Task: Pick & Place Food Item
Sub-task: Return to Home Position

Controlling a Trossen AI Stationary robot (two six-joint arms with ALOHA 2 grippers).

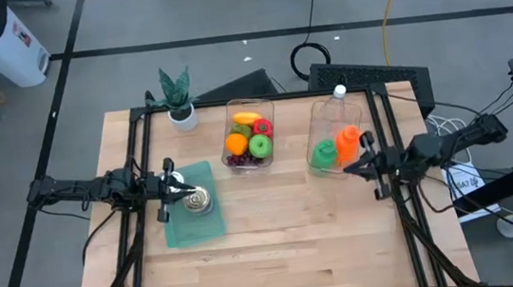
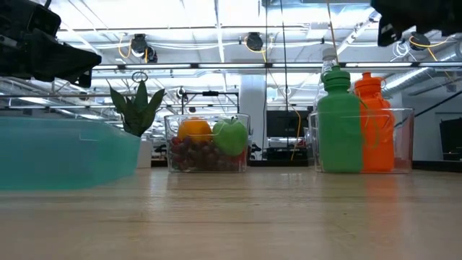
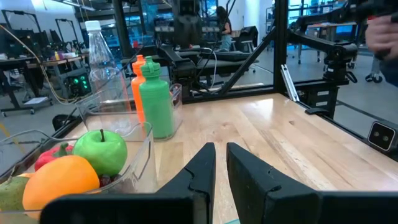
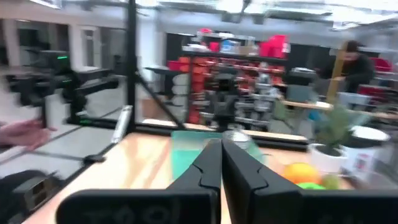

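Already the orange (image 1: 235, 143) sits in the clear bin (image 1: 248, 102) at upper centre, the can (image 1: 197, 201) in the green bin (image 1: 189, 229) at left. Left gripper (image 1: 172, 183) and right gripper (image 1: 366, 163) hang nearly closed, empty; the left, over the green bin, can clear its wall retreating.

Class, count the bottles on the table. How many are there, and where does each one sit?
3, all in the right transparent bin: a green bottle and an orange bottle side by side, and a clear bottle with a white cap farther back. None seems hidden.
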